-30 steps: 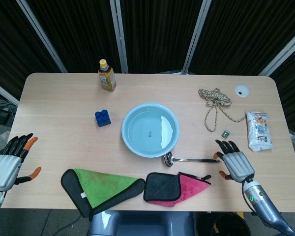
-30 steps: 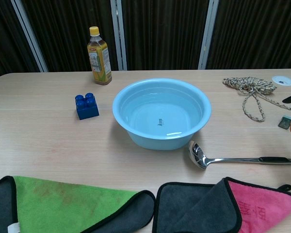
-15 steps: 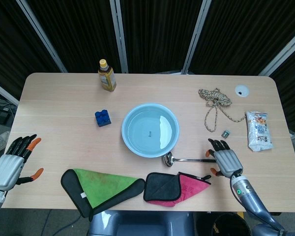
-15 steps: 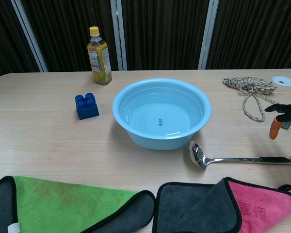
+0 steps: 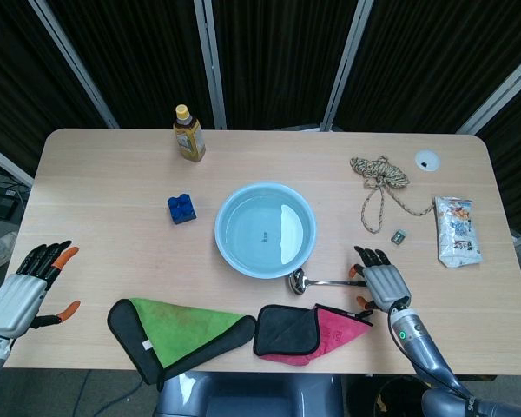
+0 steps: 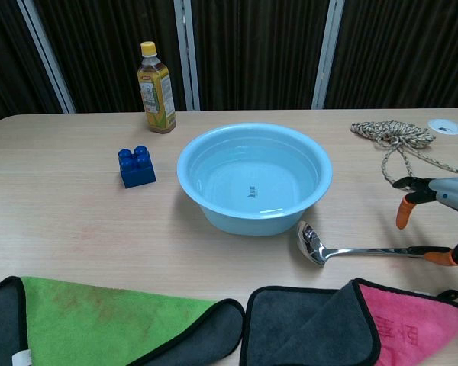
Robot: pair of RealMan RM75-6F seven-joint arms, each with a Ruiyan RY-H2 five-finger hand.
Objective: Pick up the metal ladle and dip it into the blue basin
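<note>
The metal ladle [image 5: 317, 281] [image 6: 343, 250] lies flat on the table just in front of the blue basin [image 5: 220, 234] [image 6: 182, 174], its bowl toward the basin and its black-tipped handle pointing right. The basin holds water. My right hand [image 5: 378, 283] [image 6: 447, 200] hovers over the handle's far end, fingers spread, one orange fingertip [image 6: 401, 216] above the handle and the thumb tip beside it. It holds nothing. My left hand [image 5: 22, 291] is open over the table's left front corner, seen only in the head view.
A tea bottle [image 5: 188, 135] and a blue block [image 5: 181, 208] stand to the basin's back left. A rope coil [image 5: 379, 174] and a snack packet [image 5: 457, 230] lie to the right. A green cloth [image 5: 182, 326] and a pink-grey cloth [image 5: 317, 330] lie along the front edge.
My right hand has moved left along the table from beyond the ladle's handle end to directly over it. The ladle has not moved; the left hand has barely shifted.
</note>
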